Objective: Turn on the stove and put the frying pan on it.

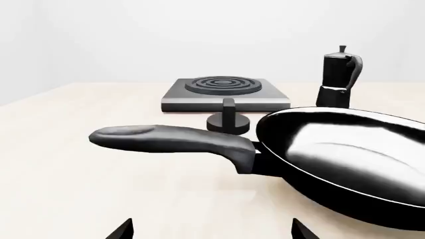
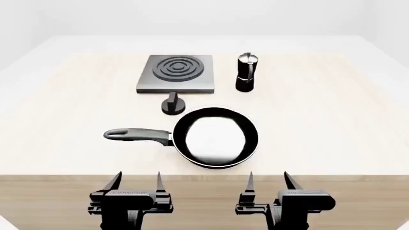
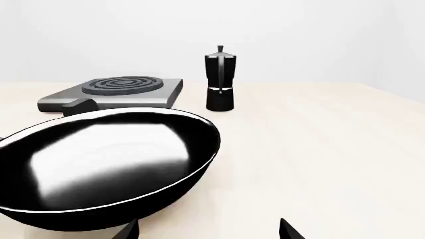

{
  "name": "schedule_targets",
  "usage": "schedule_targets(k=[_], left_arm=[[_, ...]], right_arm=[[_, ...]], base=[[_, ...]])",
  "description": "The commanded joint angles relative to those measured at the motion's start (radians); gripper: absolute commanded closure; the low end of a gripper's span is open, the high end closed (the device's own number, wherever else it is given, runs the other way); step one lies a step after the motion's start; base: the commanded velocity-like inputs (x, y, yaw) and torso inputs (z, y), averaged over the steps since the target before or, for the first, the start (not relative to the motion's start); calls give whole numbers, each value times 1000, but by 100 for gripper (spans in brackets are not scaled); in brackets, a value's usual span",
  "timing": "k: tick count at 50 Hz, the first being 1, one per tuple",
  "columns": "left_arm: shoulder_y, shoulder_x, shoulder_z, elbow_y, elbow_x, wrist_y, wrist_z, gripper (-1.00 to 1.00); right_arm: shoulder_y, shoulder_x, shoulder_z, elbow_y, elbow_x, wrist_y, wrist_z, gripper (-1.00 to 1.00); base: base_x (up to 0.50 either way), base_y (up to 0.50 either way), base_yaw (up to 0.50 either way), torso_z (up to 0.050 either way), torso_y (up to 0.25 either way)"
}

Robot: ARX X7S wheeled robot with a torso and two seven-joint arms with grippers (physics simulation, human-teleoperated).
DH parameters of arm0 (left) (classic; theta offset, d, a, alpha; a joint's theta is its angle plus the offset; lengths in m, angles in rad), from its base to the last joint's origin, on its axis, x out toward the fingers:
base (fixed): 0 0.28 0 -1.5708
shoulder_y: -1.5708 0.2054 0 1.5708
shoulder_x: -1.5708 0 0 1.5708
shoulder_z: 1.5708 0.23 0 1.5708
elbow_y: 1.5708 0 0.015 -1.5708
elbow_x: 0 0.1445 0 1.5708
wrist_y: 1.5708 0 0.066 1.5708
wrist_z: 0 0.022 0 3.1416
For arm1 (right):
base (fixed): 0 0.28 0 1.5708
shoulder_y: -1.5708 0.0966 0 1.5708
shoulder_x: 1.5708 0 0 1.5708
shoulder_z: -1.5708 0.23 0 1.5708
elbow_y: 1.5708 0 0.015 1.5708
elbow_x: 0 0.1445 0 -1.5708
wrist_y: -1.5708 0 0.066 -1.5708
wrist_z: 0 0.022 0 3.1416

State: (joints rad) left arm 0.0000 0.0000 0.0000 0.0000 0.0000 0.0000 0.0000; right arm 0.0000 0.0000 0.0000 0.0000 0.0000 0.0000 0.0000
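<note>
step: nothing started, knob untouched, pan not on stove; knob turn judged first
left gripper (image 2: 136, 184): lower left of head view, at near desk edge, jaws spread, holding nothing
right gripper (image 2: 267, 184): lower right of head view, jaws spread, holding nothing
stove (image 2: 176, 73): upper centre of head view, flat on desk (image 2: 332, 129), ring burner bare
knob (image 2: 172, 105): just below stove in head view, between stove and pan, close to pan rim, apart from both as far as I can tell
pan (image 2: 216, 137): centre of head view, flat on desk, handle (image 2: 137, 134) pointing to frame left, toward left gripper's side
moka pot (image 2: 246, 72): just right of stove, upright
how to, knob: left gripper looks better placed; come in over pan rim, pinch the raised rib, twist without nudging pan
how to, pan: left gripper onto handle mid-length, lift level, set centred on burner; keep clear of moka pot and knob
risk: pan about as wide as stove, off-centre drop could tip
writing/brands: none readable in any view
</note>
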Motion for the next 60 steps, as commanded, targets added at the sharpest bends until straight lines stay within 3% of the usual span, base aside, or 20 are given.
schedule_targets(k=[1,16,19,27,51,53,54,56,57,60], left_arm=[[4,-17,29,-11,4,9,-23,-100],[10,-54,66,14,-50,-16,-61,-100],[12,-59,70,24,-58,-19,-66,-100],[12,-71,86,31,-70,-20,-76,-100],[14,-100,111,66,-108,-39,-108,-100],[19,-103,105,127,-153,-107,-99,-100],[13,-114,109,268,-155,-249,-132,-100],[-8,-125,106,406,-185,-394,-147,-100],[-74,-140,93,556,-225,-544,-180,-100],[-177,-161,74,706,-274,-817,-208,-100]], right_arm=[[-6,17,-27,14,-9,-21,30,-100],[-27,51,-42,-65,46,26,99,-100],[9,38,59,-97,14,95,262,-100],[40,103,290,-234,183,209,317,-100],[46,134,255,-236,160,212,357,-100],[47,135,253,-236,161,215,359,-100],[48,137,249,-239,155,219,363,-100],[48,140,247,-245,157,225,365,-100],[49,141,245,-247,157,231,367,-100],[46,141,244,-249,170,237,363,-100]], base=[[0,0,0,0,0],[0,0,0,0,0],[0,0,0,0,0],[0,0,0,0,0],[0,0,0,0,0],[0,0,0,0,0],[0,0,0,0,0],[0,0,0,0,0],[0,0,0,0,0],[0,0,0,0,0]])
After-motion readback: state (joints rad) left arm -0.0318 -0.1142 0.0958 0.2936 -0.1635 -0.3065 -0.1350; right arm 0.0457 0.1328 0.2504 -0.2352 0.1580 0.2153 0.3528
